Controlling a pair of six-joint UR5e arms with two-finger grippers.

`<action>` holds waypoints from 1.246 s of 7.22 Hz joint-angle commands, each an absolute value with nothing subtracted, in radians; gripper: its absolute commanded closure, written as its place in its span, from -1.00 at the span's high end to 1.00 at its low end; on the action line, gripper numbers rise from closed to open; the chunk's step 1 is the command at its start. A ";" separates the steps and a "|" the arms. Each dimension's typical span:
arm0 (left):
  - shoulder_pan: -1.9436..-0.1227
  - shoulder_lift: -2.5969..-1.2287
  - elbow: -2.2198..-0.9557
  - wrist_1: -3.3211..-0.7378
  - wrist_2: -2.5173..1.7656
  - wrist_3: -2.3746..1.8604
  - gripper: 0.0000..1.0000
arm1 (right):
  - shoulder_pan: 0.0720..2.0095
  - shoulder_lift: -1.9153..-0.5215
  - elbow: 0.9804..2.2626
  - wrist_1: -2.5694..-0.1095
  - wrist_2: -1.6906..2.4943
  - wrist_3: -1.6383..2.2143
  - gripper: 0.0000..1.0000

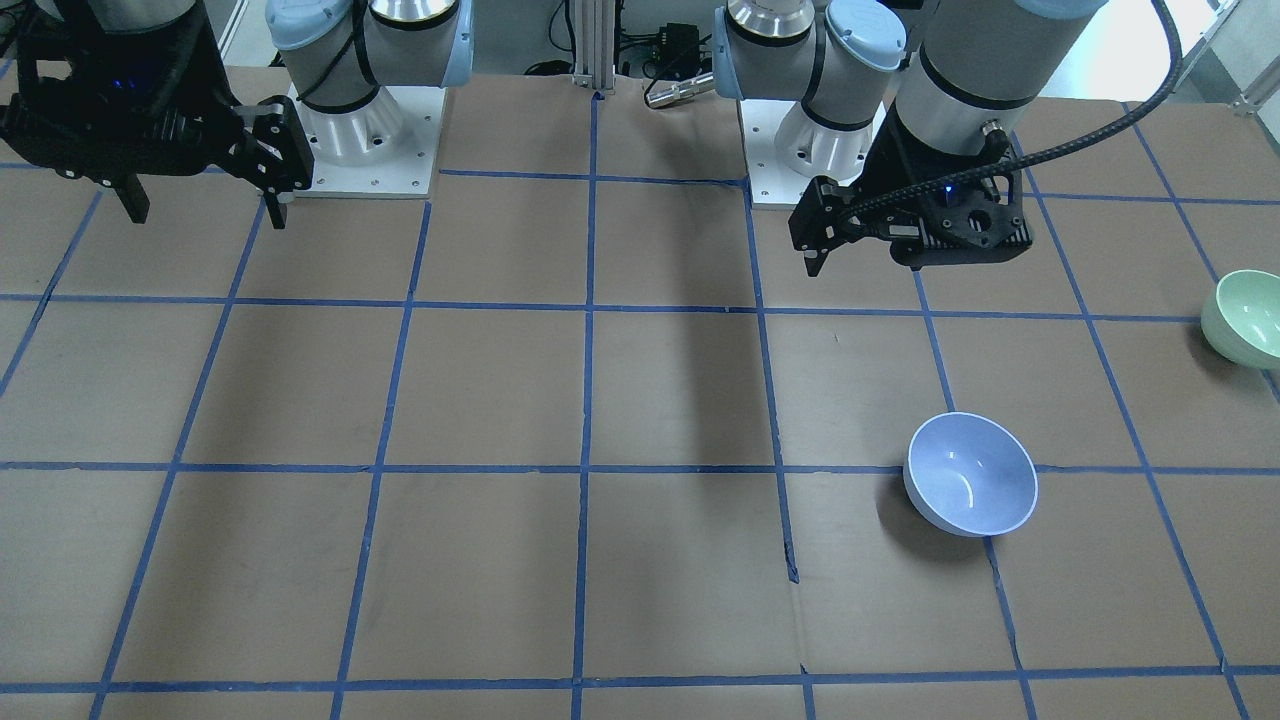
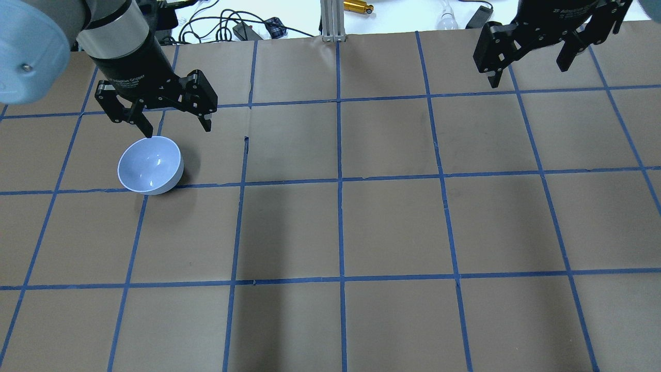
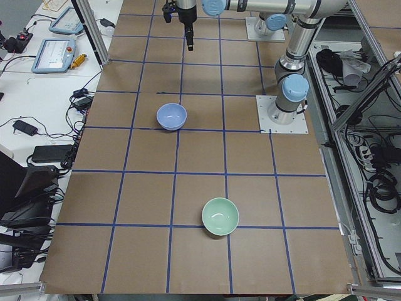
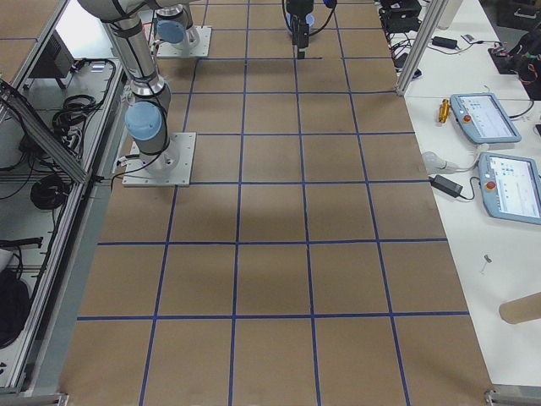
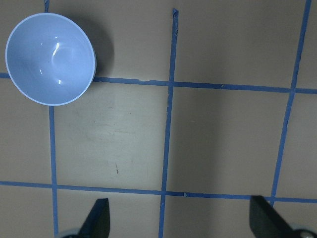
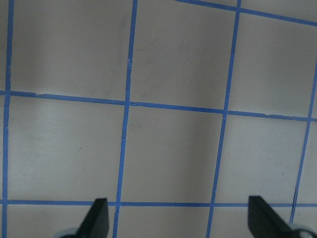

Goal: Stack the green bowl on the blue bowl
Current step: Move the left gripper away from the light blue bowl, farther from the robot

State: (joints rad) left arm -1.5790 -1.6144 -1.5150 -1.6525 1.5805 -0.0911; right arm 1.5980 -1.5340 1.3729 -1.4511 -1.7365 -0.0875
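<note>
- The green bowl is found upright on the table, cut off by the right edge of the front-facing view. In the exterior left view it's seen low in the middle of the frame, right by a crossing of blue tape lines.
- The blue bowl is parked upright too, at the left of the overhead frame and well apart from the green one. Nothing is stacked yet.
- The left gripper is held above the table just past the blue bowl, with its jaws spread wide and nothing gripped. In the left wrist view the bowl sits in the upper left corner, clear of both fingertips.
- The right gripper is kept up in the top right of the overhead frame, far from both bowls. It's spread wide as well, with only bare brown paper and tape seen under it.
</note>
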 commanded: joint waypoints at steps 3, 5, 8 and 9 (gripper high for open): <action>-1.560 -1.615 -1.520 -1.641 1.586 0.027 1.00 | 1.598 -1.534 1.373 -1.451 -1.736 -0.087 1.00; -1.490 -1.614 -1.520 -1.643 1.588 0.207 1.00 | 1.598 -1.534 1.373 -1.451 -1.736 -0.087 1.00; -1.361 -1.614 -1.511 -1.637 1.589 0.505 1.00 | 1.597 -1.534 1.373 -1.451 -1.736 -0.087 1.00; -1.297 -1.624 -1.506 -1.637 1.588 0.620 1.00 | 1.597 -1.534 1.373 -1.451 -1.736 -0.087 1.00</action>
State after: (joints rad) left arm -1.3684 -1.6162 -1.5114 -1.6388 1.5881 0.4757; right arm 1.5975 -1.5340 1.3729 -1.4511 -1.7365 -0.0874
